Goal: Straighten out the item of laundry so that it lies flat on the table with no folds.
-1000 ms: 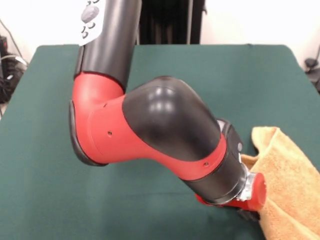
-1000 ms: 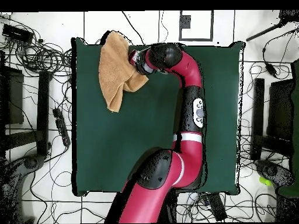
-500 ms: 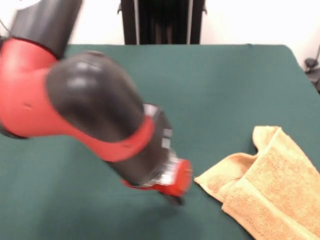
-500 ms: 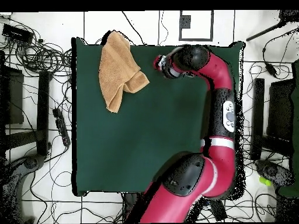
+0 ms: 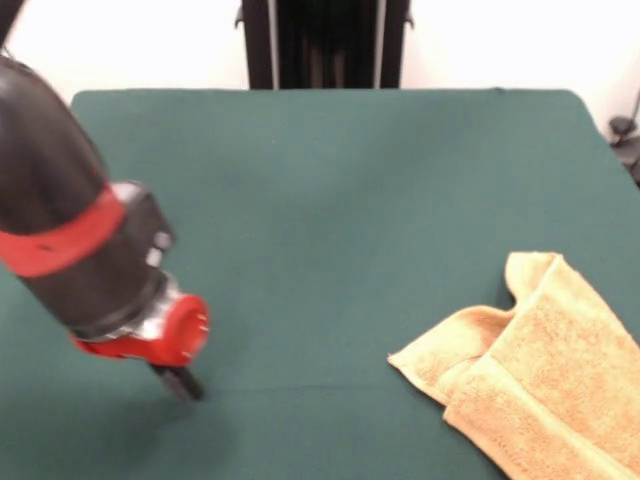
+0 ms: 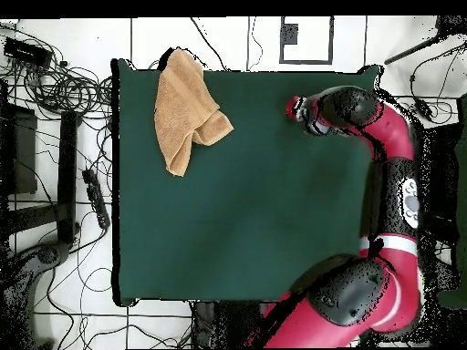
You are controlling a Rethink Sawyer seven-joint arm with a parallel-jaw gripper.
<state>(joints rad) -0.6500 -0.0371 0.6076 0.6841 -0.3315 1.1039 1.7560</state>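
The orange-yellow towel (image 5: pixel 545 375) lies at the table's near right corner in the front view, and its lower edge runs out of the picture. It is crumpled, with a flap folded over toward the table's middle. In the overhead view the towel (image 6: pixel 182 108) sits at the top left corner of the green table (image 6: pixel 228 228), one end reaching past the table's top edge. My gripper (image 5: pixel 180 382) hangs low over the table (image 5: pixel 350 200) at the left, far from the towel and holding nothing. In the overhead view the gripper (image 6: pixel 294 108) is at the upper right.
A dark stand (image 5: pixel 320 40) rises behind the table's far edge. Cables (image 6: pixel 64 87) and equipment lie on the floor round the table. My arm (image 6: pixel 392 155) runs along the table's right side in the overhead view.
My arm has swung away from the towel, leftward in the front view and rightward in the overhead view. The towel has stayed where it lay, still folded.
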